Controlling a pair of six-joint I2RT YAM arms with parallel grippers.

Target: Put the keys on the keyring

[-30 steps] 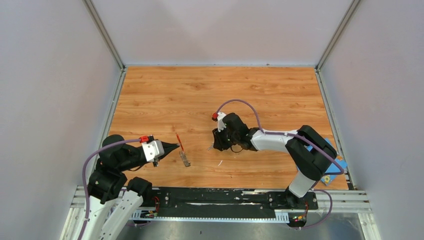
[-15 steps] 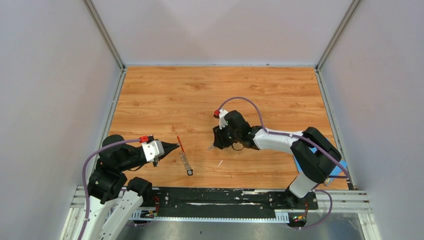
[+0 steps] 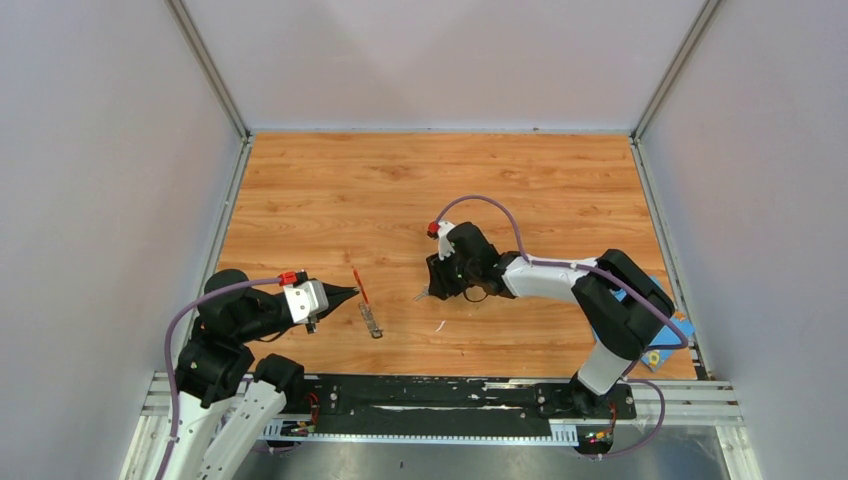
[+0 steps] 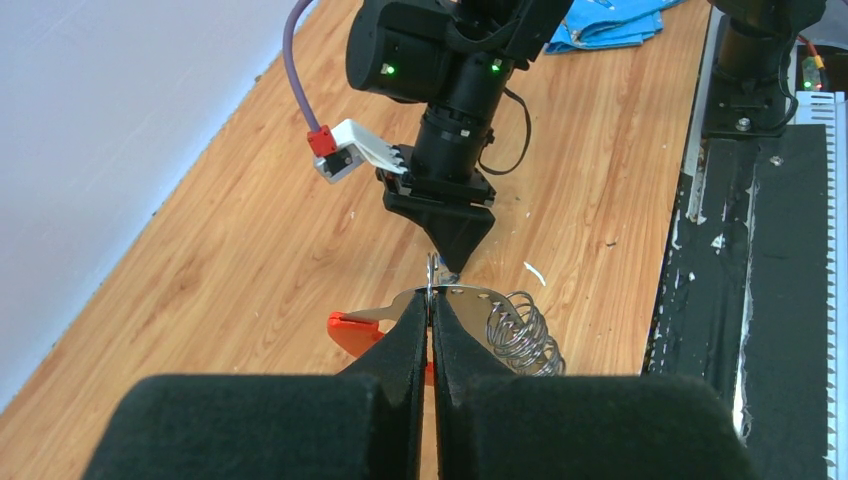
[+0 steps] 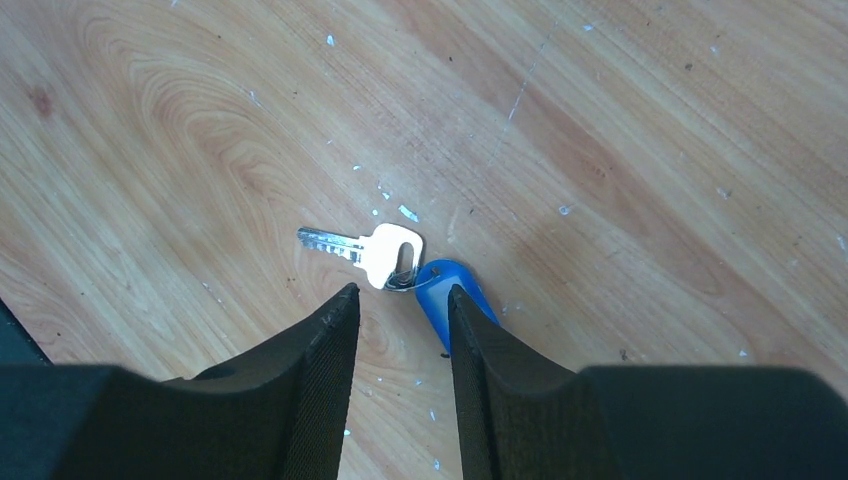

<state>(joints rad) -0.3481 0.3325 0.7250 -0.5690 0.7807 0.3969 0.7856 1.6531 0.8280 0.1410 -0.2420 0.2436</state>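
Far table (image 3: 400, 180) open, keyring (image 3: 370, 318) mid-front, cloth (image 3: 657, 357) right edge

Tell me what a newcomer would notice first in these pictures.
Most striking is the left gripper, near the front left of the table, shut on the keyring, its red end and grey metal coil sticking out either side. Mid-table, the right gripper points down with open jaws over the keys, a silvery one lying flat beside a blue head. A blue cloth lies at the right edge.
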